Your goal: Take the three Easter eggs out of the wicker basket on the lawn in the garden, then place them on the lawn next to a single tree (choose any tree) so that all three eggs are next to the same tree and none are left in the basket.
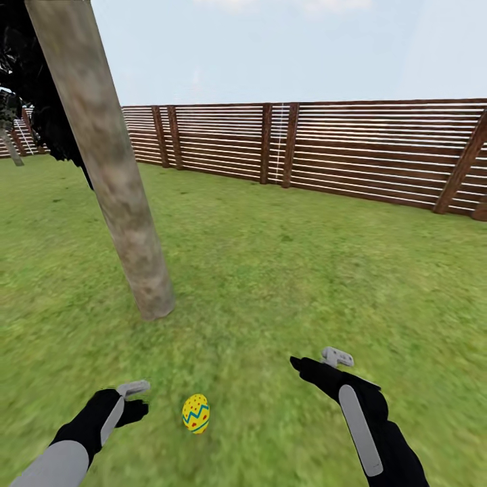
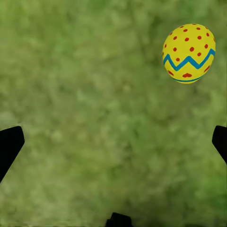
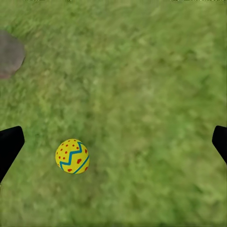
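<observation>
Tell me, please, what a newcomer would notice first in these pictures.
A bright yellow egg with a blue zigzag band and red dots lies on the green lawn between both open grippers. Beyond it, left, rises a pale grey-brown tree trunk, and a brown slatted wooden fence stands behind.

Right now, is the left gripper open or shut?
Open. In the left wrist view, the left gripper has its fingertips far apart with only grass between; the Easter egg lies outside them.

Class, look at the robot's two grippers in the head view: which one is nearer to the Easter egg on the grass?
The left gripper. The Easter egg lies on the lawn just beside it, while the right gripper hangs farther off across the grass.
</observation>
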